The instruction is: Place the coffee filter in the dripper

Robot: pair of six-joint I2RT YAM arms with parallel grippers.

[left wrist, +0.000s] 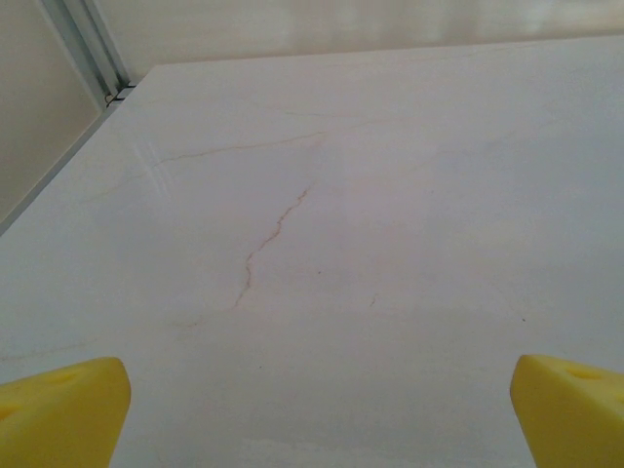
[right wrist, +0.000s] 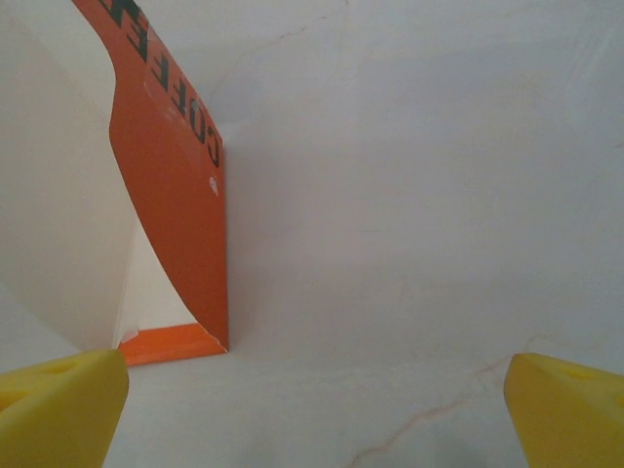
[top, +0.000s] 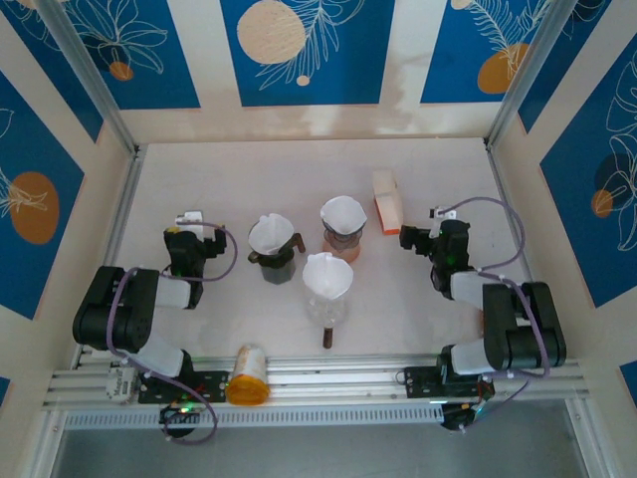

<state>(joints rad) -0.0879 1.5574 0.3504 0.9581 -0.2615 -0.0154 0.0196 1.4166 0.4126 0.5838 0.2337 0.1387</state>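
- Step (my guess): R gripper (right wrist: 314, 414) goes for a sheet from the orange filter box (right wrist: 180, 205). Approach slow, pinch one edge only, don't tip the box.
- R gripper spread wide, empty; box upper left in wrist view, near left finger, apart.
- L gripper (left wrist: 317, 419) spread, empty, over bare table (left wrist: 390, 195).
- Top view: box right of centre, drippers (top: 326, 299) mid-frame, each looks lined w/ white paper.

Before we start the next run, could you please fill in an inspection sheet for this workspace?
Surface: white table, faint hairline cracks.
Job's things: dark dripper, copper dripper, clear dripper, each holding a white filter; orange filter box beside them.
Clutter: orange container on the front rail.
Grippers: left gripper and right gripper open, empty.
Cables: purple cables looped along both arms.
Surroundings: blue floral wall panels.
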